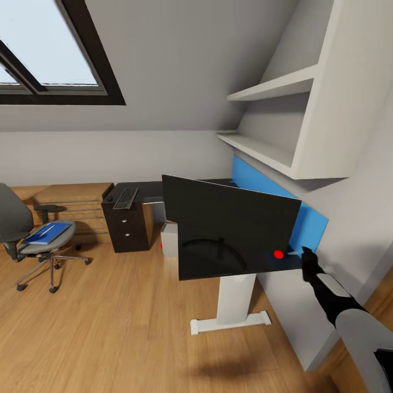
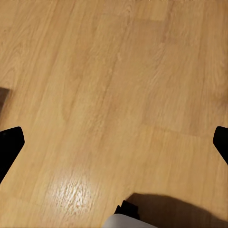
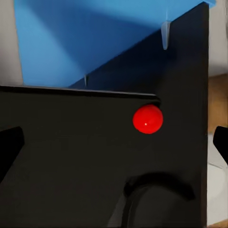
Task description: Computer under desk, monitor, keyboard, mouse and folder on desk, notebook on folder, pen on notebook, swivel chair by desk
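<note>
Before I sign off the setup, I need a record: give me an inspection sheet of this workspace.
Surface: dark desk on a white pedestal leg.
Job's things: monitor tilted at the desk's near edge; keyboard on the dark drawer cabinet; blue folder on the swivel chair.
Clutter: nothing seen.
Grippers: right gripper beside the monitor, open; left gripper's fingertips apart over bare floor.
Cables: nothing seen.
Surroundings: wood floor, skylight, white shelves.

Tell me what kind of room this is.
Probably an attic bedroom used as a home office: a skylight window set in a sloped ceiling, a desk with a monitor, a swivel chair on the wood floor, and wall shelves.
</note>
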Controlling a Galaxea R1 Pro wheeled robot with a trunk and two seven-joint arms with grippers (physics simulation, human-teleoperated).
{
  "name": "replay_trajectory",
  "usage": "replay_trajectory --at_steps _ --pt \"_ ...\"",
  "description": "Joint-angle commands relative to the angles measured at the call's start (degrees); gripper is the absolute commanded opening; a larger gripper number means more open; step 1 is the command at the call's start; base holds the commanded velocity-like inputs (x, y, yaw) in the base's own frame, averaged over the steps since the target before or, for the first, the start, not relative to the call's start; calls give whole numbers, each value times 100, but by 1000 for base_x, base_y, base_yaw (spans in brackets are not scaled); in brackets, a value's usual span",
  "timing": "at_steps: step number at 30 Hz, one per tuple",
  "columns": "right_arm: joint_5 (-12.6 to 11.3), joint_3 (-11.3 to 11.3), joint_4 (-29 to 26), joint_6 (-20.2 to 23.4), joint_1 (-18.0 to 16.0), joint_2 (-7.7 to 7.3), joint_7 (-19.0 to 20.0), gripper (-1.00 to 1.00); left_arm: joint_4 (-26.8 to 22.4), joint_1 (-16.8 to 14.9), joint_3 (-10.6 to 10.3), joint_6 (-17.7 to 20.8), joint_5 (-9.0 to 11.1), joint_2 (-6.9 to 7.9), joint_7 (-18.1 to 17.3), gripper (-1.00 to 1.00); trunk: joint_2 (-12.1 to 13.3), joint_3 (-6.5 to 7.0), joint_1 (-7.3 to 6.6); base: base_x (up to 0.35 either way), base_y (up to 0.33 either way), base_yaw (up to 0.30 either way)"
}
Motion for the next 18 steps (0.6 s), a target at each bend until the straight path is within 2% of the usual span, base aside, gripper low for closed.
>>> replay_trajectory --at_steps 1,3,6,12,18 --pt "-176 2 0 -16 -5 -2 -5 100 0 -5 -49 -17 31 1 36 100 -13 -13 4 0 0 0" --pt "-447 -1 19 -13 -2 -4 -18 100 0 -5 -49 -18 31 1 36 100 -13 -13 4 0 0 0" --pt "-691 -7 35 -4 1 -6 -29 100 0 -5 -49 -55 34 -1 36 100 -13 -13 4 0 0 0" --pt "-762 -7 35 -3 2 -7 -11 100 0 -5 -61 -97 27 -10 36 100 -13 -13 4 35 0 0" --pt "-743 -3 20 -22 3 -18 153 100 0 -5 -70 -98 14 -16 29 100 -13 -13 4 225 -50 0"
